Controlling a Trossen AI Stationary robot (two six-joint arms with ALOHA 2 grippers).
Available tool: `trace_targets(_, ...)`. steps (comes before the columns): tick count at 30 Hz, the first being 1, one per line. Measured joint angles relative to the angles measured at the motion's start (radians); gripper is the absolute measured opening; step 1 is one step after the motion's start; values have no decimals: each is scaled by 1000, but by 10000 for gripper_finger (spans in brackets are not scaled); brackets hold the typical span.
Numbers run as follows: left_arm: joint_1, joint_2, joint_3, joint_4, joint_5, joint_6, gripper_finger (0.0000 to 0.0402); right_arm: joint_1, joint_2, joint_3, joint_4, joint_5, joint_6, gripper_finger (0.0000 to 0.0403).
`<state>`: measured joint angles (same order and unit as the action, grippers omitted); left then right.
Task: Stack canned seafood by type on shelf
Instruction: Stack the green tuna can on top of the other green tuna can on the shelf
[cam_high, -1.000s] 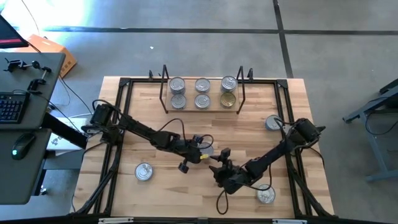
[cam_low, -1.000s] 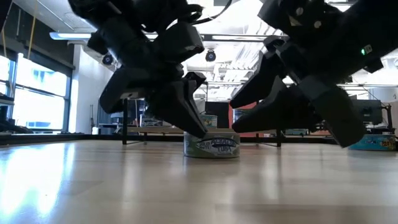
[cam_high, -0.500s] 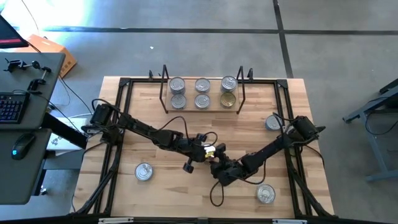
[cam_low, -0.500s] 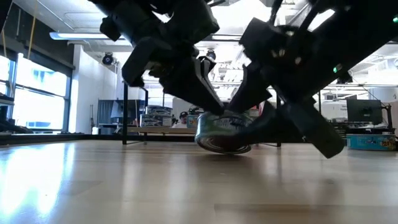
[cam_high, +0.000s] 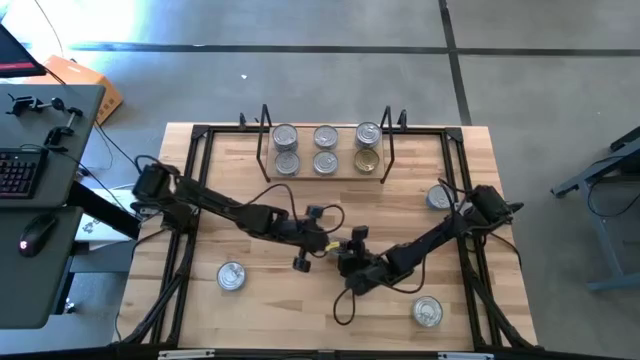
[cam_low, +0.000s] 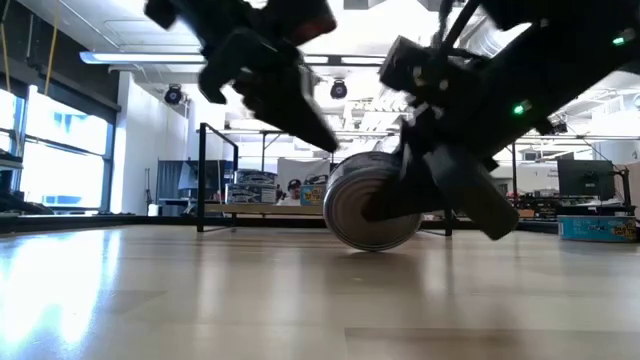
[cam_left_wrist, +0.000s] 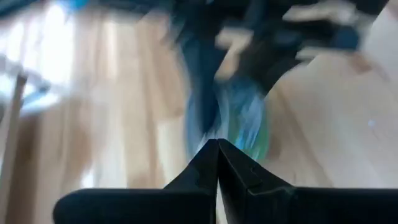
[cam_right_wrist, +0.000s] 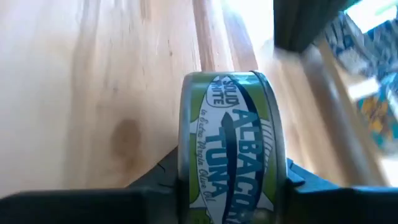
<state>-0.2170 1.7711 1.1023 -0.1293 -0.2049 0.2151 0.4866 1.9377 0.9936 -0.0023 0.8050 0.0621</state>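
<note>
A pale wooden plank tabletop (cam_high: 250, 310) framed by black rails sits on a grey concrete floor, with a dark desk carrying a keyboard (cam_high: 18, 170) and mouse off its left side; the low view looks across into a bright workshop with ceiling lights. At the table's far edge stands the small wooden shelf with black wire uprights (cam_high: 325, 175), holding more than six squat round tins. Three more silver-lidded tins lie loose: one near the right rail (cam_high: 438, 197), one front right (cam_high: 428, 312), one front left (cam_high: 231, 275). Mid-table, the right gripper (cam_right_wrist: 231, 205) has its fingers clamped on the flat ends of a green-labelled albacore tuna tin (cam_right_wrist: 231, 165), turned on its edge just at the wood. The left gripper (cam_left_wrist: 217, 162), fingers pressed fully together and empty, hangs just beside that tin.
</note>
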Motion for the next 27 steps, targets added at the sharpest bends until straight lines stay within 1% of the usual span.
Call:
trace_targets(2, -4, -27, -1, -92, -38, -66, 1, 13, -3, 0, -13, 9, 112, 113)
trace_targets(5, -22, -42, -53, -145, -84, -156, 1, 34, -20, 0, -54, 13, 210, 113)
trace_targets(8, -57, -42, -129, -84, -117, -220, 1, 39, -63, 0, -109, 69, 284, 113)
trace_targets(11, -87, -42, -212, 45, -122, -282, 1, -11, -119, 0, -174, 105, 323, 113)
trace_targets(13, -108, -42, -262, 149, -128, -312, 1, -61, -152, 4, -215, 103, 300, 113)
trace_targets(15, -128, -42, -304, 276, -140, -316, 1, -117, -182, 42, -301, 100, 261, 113)
trace_targets(19, -147, -37, -396, 601, -162, -322, 0, -251, -198, 180, -534, 83, 170, 113)
trace_targets(21, -151, -37, -431, 717, -168, -294, 0, -328, -197, 238, -617, 41, 107, 113)
trace_targets(23, -152, -37, -452, 798, -167, -281, 0, -401, -197, 281, -677, 6, 48, 113)
trace_targets(25, -152, -37, -467, 844, -166, -286, 0, -459, -197, 306, -743, 5, -11, 113)
trace_targets(27, -154, -37, -472, 850, -166, -290, 0, -515, -197, 314, -761, -6, -75, 113)
